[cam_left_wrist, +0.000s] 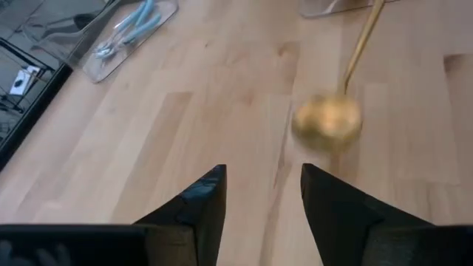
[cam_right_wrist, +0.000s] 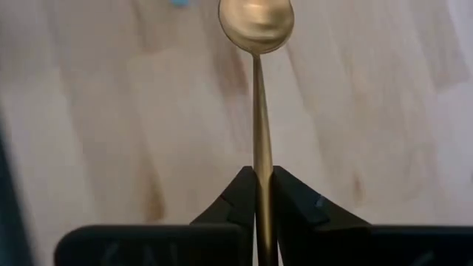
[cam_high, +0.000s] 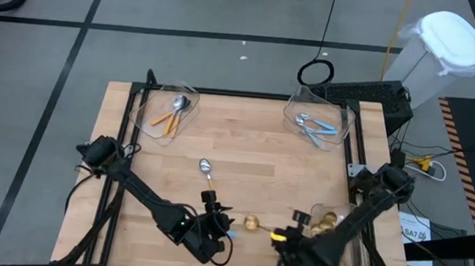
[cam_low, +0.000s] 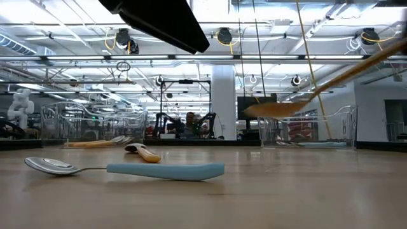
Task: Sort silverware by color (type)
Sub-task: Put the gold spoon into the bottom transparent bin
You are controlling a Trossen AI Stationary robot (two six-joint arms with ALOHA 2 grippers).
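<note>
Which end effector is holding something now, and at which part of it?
The right end effector holds a gold spoon by its handle; the left end effector is open and empty.

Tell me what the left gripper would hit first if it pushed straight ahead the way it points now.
Probably the gold spoon held by the right gripper: its bowl hangs just ahead of the open left gripper, though its height above the table is unclear.

Dark jointed arms, black wedge fingers (cam_left_wrist: 196, 210)

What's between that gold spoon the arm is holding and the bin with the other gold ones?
Nothing visible. The right gripper is shut on the gold spoon, lifted off the table. The bin of gold spoons sits just beside that arm; the blue-handled spoon lies off on the other side.
</note>
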